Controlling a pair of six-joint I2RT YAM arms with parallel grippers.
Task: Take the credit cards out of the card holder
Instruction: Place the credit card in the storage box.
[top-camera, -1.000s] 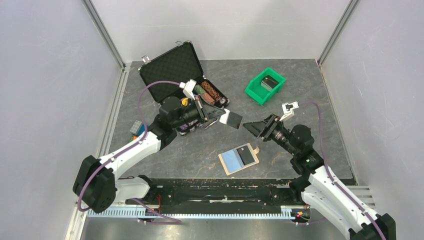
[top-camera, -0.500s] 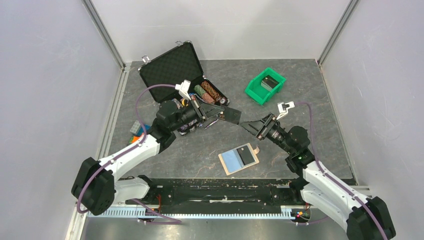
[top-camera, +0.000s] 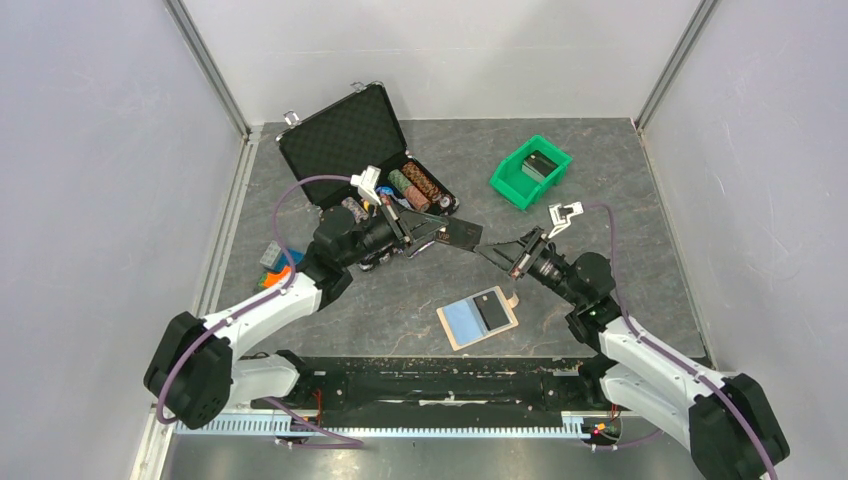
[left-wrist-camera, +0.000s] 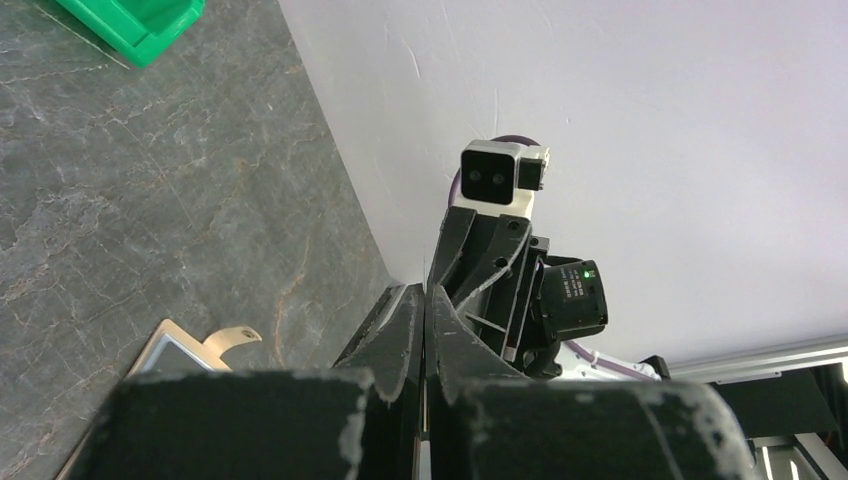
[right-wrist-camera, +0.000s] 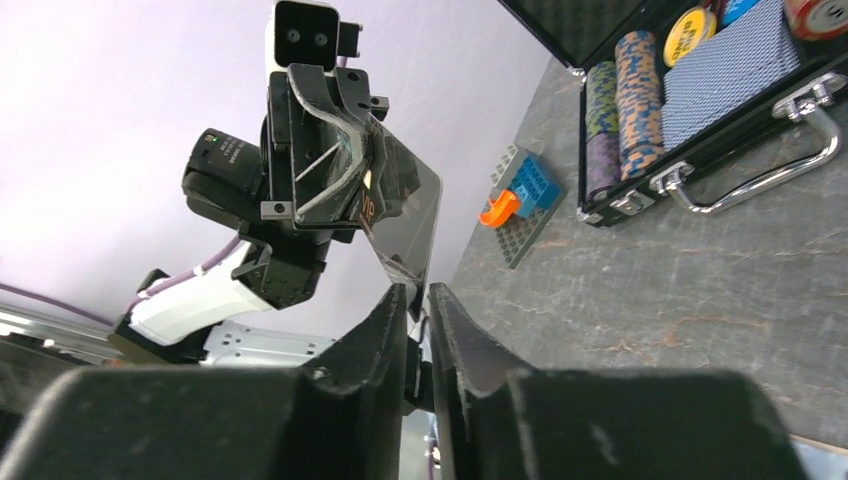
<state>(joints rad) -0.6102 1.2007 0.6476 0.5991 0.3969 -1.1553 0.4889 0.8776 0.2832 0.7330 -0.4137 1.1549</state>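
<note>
Though thin, a glossy dark rectangular card

Arms stretch tip to tip, left gripper pinching a dark credit card, right gripper narrowly parted round its edge.

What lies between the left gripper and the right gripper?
A dark credit card, in the air: the left gripper clamps one edge, the right gripper has its jaws around the opposite edge. Top and right wrist views show it.

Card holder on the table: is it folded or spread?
Spread: the card holder lies flat, a light blue half and a dark half side by side.
</note>
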